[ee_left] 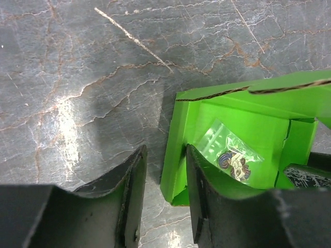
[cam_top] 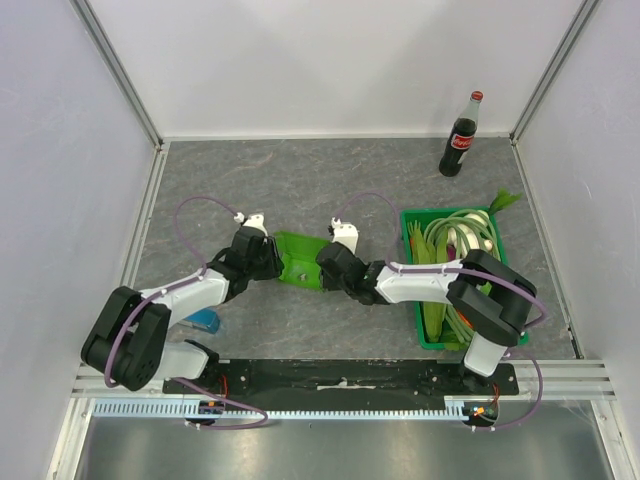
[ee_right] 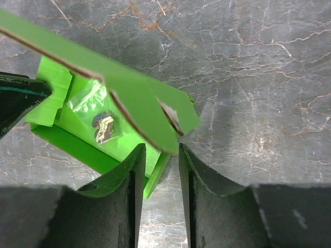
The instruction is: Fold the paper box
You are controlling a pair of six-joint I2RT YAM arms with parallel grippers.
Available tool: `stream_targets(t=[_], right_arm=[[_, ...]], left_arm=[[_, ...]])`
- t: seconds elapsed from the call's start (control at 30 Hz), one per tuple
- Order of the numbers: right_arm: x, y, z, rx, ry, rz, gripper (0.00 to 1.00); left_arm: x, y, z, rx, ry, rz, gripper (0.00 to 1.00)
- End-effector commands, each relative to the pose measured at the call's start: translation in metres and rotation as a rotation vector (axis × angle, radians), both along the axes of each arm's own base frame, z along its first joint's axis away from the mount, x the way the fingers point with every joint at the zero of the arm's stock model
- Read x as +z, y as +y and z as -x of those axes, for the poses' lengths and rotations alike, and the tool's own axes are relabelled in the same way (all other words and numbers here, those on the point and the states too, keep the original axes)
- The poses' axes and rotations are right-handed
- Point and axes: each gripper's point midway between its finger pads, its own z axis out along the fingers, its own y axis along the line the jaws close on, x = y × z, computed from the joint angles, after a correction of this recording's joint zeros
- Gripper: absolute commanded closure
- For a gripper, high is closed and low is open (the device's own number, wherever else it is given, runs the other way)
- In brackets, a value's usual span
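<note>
- Location: the paper box (cam_top: 300, 260) lies on the desk (cam_top: 300, 190) midway between the two arms. It is partly formed, with side walls up and the lid flap unfolded.
- Left gripper (cam_top: 268, 262): its fingers (ee_left: 135, 191) stand apart and straddle the box's end wall, one inside and one outside. Bare desk shows between the outer finger and the wall, so nothing is clamped.
- Right gripper (cam_top: 328, 268): its fingers (ee_right: 189, 191) are likewise apart at the opposite end. A corner of the box wall sits in the gap, close to one finger, and the raised flap (ee_right: 139, 103) hangs over them. No grip is evident.
- Handling, assessed: the card is thin and very light, stiff along its panels but weak at the creases. It is likely to slide on the smooth desk if pushed from one side only. A hard pinch could crush a wall.
- Hold points, assessed: take a wall or flap near its crease, with the other arm bracing the far end.
- Box contents: one small clear packet (ee_left: 232, 157) with several small dark round pieces inside lies flat on the box floor. It could shift if the box tips.
- Crate (cam_top: 415, 330): a dark-green crate beside the right arm is filled with long pale-green vegetables. It sits apart from the box.
</note>
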Motion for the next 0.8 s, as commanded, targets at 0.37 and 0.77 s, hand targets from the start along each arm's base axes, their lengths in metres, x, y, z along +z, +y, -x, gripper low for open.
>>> stream_targets(t=[0.37,0.77], right_arm=[[-0.003,0.014,-0.012,-0.024,-0.002,0.016,0.82],[0.002,-0.001,-0.014,-0.056,-0.023,0.085,0.88]], left_arm=[[-0.001,-0.017,-0.017,-0.096,-0.049,-0.126,0.68],[0.024,-0.038,-0.003,-0.105,-0.065,-0.014,0.44]])
